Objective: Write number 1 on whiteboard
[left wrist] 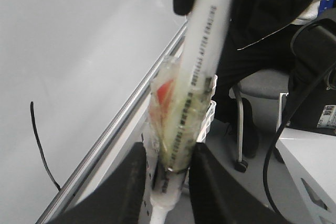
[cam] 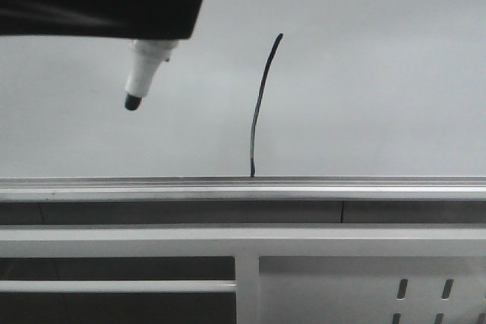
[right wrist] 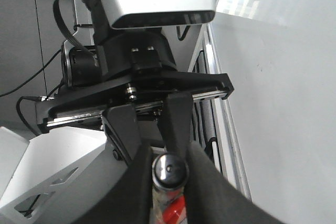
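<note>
the left tool (left wrist: 167, 174) grips the marker (cam: 144, 73), tip off the whiteboard (cam: 380, 73); right tool also at the marker. drifting back could smudge the number 1 (cam: 262, 104).

Markings on the board and the pen

A hand-drawn number 1 (cam: 261, 104) stands on the whiteboard (cam: 380, 81), a thin black stroke leaning right at the top, its foot at the board's lower rail. The marker (left wrist: 202, 56) barrel carries a line of small dark print along its length, too blurred to read. Far right, a small printed label (left wrist: 329, 116) is also unreadable.
</note>
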Robot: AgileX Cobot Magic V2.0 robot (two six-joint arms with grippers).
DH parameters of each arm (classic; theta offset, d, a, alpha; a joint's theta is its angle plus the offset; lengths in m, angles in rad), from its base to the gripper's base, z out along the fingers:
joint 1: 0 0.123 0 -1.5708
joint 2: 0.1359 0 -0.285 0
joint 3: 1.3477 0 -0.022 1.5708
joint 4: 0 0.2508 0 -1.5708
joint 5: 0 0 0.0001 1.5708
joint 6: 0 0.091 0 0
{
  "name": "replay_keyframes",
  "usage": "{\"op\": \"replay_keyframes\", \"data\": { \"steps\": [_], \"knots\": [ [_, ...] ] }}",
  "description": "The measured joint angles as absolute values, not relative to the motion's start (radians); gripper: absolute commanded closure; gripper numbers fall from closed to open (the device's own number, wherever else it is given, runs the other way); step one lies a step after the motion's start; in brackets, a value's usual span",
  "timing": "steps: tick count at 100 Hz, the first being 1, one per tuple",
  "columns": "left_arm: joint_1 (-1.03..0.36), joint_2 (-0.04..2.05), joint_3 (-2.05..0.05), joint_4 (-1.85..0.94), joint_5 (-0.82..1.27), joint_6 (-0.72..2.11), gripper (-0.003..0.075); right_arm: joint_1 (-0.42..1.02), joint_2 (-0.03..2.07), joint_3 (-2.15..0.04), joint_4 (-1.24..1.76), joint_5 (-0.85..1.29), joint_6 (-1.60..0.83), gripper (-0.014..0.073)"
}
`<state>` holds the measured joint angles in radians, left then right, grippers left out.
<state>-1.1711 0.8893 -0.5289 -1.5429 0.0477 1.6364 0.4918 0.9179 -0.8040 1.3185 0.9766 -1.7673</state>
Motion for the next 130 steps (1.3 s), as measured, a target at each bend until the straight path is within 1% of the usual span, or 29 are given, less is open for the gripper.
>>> {"op": "replay_keyframes", "data": {
  "steps": [50,57,74,84,116,120,125,130],
  "knots": [
    [-1.171,0.889,-0.529,-1.548,0.047,1.636,0.0538,0.492,0.918,-0.804,1.324,0.977,-1.767,0.0671],
    [-1.171,0.889,-0.529,-1.548,0.045,1.636,0.057,0.492,0.918,-0.804,1.324,0.977,-1.767,0.0671],
    [-1.173,0.889,-0.529,-1.545,0.045,1.644,0.0691,0.492,0.918,-0.804,1.326,0.975,-1.767,0.0671],
    [-1.175,0.889,-0.529,-1.535,0.045,1.659,0.0736,0.492,0.919,-0.804,1.328,0.975,-1.765,0.0671],
    [-1.177,0.889,-0.529,-1.527,0.047,1.663,0.074,0.489,0.919,-0.804,1.328,0.975,-1.76,0.0669],
    [-1.177,0.889,-0.529,-1.527,0.047,1.663,0.074,0.489,0.919,-0.804,1.328,0.975,-1.76,0.0659],
    [-1.177,0.889,-0.529,-1.527,0.047,1.663,0.074,0.489,0.919,-0.804,1.329,0.975,-1.76,0.0626],
    [-1.177,0.889,-0.529,-1.527,0.047,1.663,0.074,0.489,0.919,-0.804,1.329,0.975,-1.76,0.0557]
  ]
}}
